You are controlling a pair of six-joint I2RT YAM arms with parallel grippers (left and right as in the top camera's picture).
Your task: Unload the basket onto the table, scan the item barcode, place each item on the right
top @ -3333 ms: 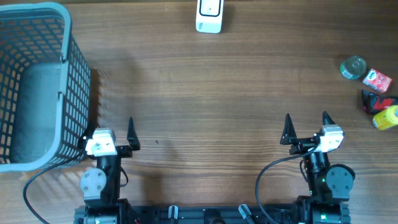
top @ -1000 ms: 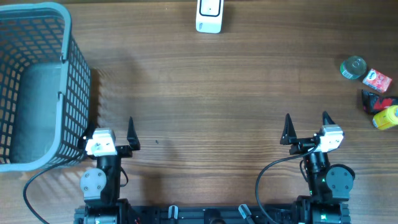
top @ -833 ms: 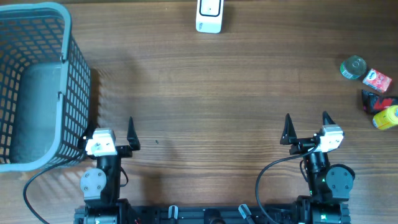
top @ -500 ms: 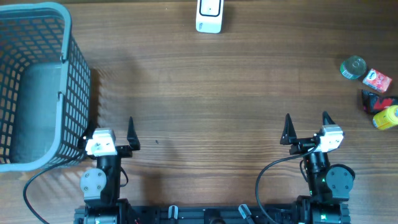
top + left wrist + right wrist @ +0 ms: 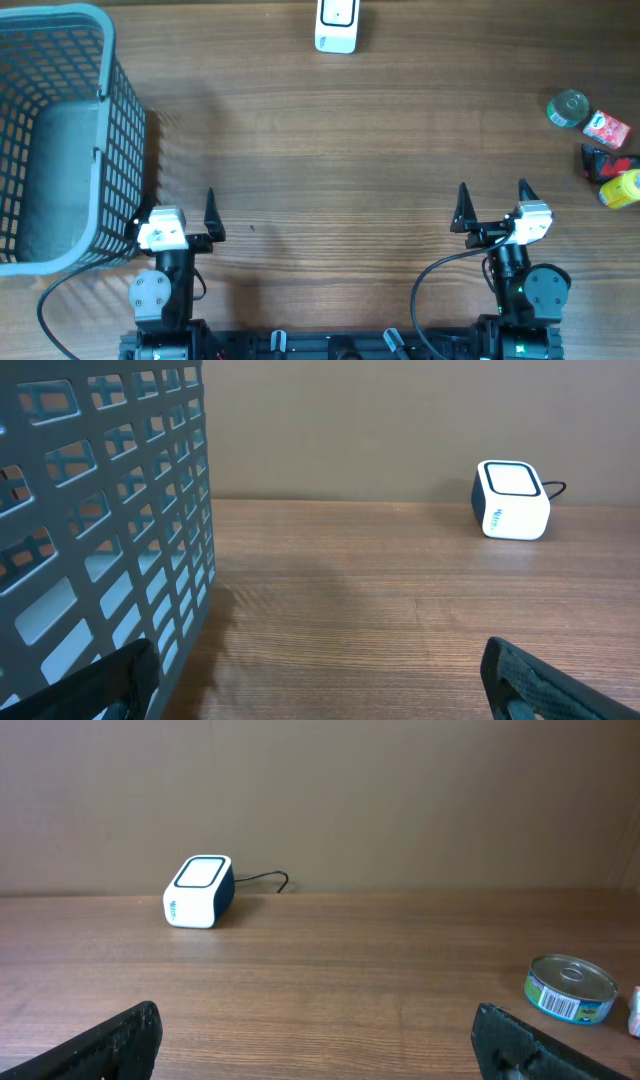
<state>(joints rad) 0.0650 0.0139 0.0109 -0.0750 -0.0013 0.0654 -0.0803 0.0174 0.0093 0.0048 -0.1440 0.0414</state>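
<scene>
Left fingers point(image 5: 211, 208) and right fingers point(image 5: 462, 207) gape wide, empty. Round green-labelled tin can point(image 5: 570, 108) sits far right on the wooden table point(image 5: 350, 150); best gripped across its rim, leaving the side barcode facing the small white box scanner point(image 5: 337, 26).

**Three Cameras, One Shared Scanner**

The overhead camera is looking straight down from well above the table point(image 5: 330, 150), taking in its whole width. Both wrist cameras are sitting low over it, facing level toward the far wall point(image 5: 400, 800). All three are sharing the white scanner point(image 5: 337, 25), top centre overhead. The left wrist view is crowding the basket point(image 5: 110, 510) on its left; the right is catching the can point(image 5: 570, 988), lower right.
</scene>
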